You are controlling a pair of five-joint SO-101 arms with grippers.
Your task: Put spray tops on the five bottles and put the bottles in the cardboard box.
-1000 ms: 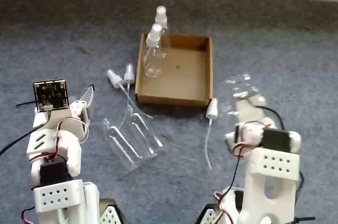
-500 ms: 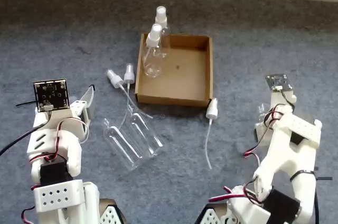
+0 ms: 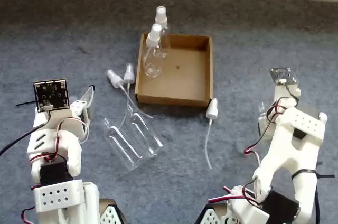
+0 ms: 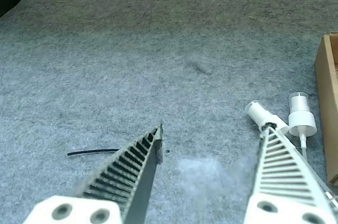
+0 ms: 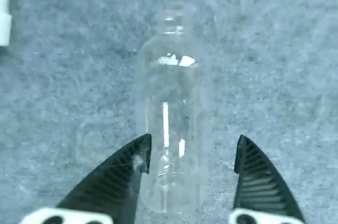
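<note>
While your right pincer [image 5: 194,138] hangs open astride the uncapped clear bottle [image 5: 174,92] lying on the desk [image 3: 79,39] at four o'clock from the cardboard box [image 3: 171,98], you seem at the grasp; close on it, then seek the spray top [image 3: 212,109] at five o'clock; your left pincer [image 4: 211,128] gapes, empty.

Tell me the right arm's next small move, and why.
Probably close the right gripper on the clear bottle. Its fingers stand open on either side of the bottle's lower part, and the neck is bare, with no spray top on it. A loose spray top lies by a corner of the cardboard box, so gripping the bottle seems the step toward capping it.
</note>
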